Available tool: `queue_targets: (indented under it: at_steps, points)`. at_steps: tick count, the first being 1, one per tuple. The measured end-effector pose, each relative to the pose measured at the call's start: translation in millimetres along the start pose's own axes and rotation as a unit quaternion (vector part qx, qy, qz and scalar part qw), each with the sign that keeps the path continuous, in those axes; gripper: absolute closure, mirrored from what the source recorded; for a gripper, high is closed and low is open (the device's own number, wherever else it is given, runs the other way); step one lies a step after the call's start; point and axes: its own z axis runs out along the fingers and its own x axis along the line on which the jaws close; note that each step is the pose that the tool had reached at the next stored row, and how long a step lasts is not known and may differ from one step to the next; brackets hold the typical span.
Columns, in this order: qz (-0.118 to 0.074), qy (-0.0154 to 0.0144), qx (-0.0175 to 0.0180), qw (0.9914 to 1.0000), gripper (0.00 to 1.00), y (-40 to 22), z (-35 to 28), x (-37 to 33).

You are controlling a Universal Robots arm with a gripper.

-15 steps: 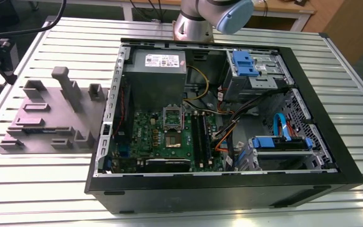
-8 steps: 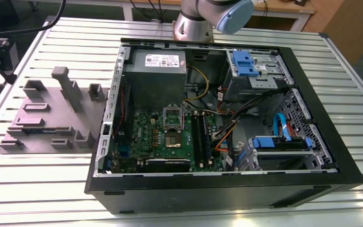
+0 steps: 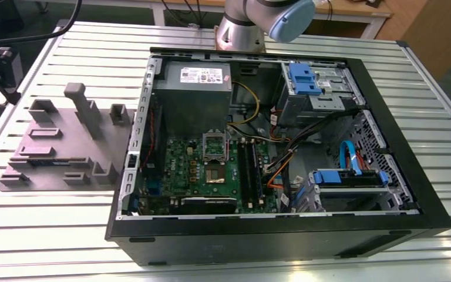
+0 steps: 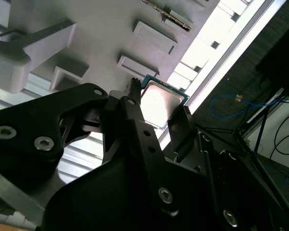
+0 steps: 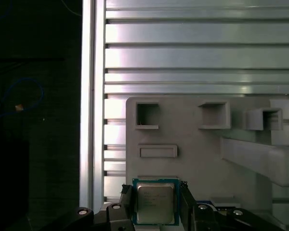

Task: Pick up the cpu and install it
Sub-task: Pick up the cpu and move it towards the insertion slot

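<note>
Nearest the lens, the black linkage of the claw is seen in the second wrist view. Its two fingers are drawn in to a narrow gap and pressed against opposite edges of the cpu. The chip is held between the fingertips with its pale metal top turned toward the cameras, and its green rim can be made out in both wrist views. It is placed over a grey fixture plate with small rectangular recesses, close to the plate's border. It is lifted clear of the plate, not resting on it. The plate is carried by a slatted aluminium table. In the exterior view, an open computer case is set just beside the plate, on the exterior view's right, and a green motherboard is mounted inside it.
</note>
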Motion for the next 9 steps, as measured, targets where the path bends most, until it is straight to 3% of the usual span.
queue_targets:
  at_steps: [9]
  points:
    - [0.0,-0.0002,-0.0001,1.0,0.53,0.4,-9.7,0.2]
